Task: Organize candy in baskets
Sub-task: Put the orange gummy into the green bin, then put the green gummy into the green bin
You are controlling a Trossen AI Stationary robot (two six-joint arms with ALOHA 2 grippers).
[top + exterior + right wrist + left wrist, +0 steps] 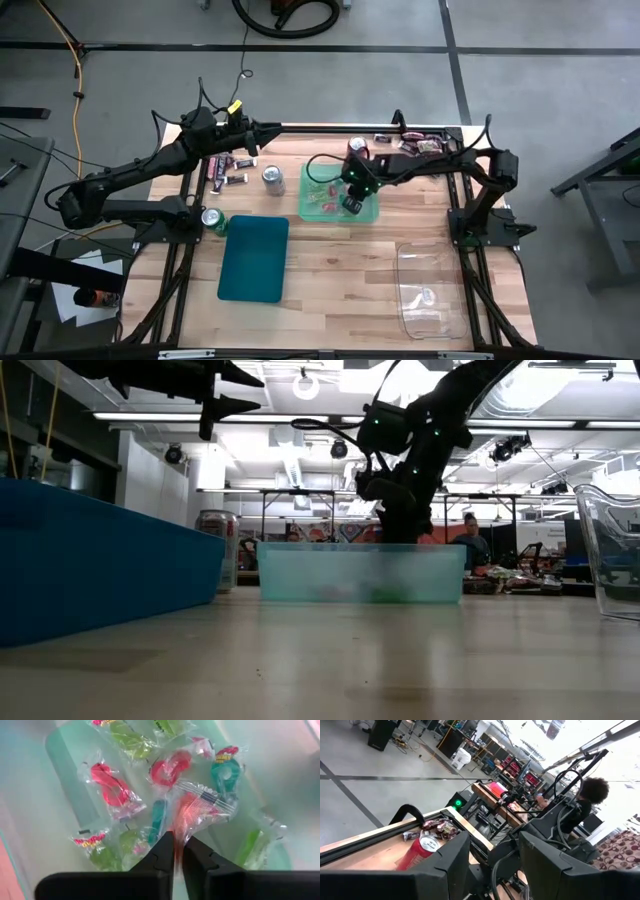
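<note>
The right claw point(178, 851) is reaching down into the light green basket point(372, 213) at the counter's point(340, 270) centre, pinching a clear-wrapped red candy point(197, 810). The left claw point(275, 128) is hovering spread above the far left edge.

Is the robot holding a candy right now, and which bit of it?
Yes. The right gripper, down in the light green basket, pinches a red candy by the edge of its clear wrapper. The left gripper is open and holds nothing.
</note>
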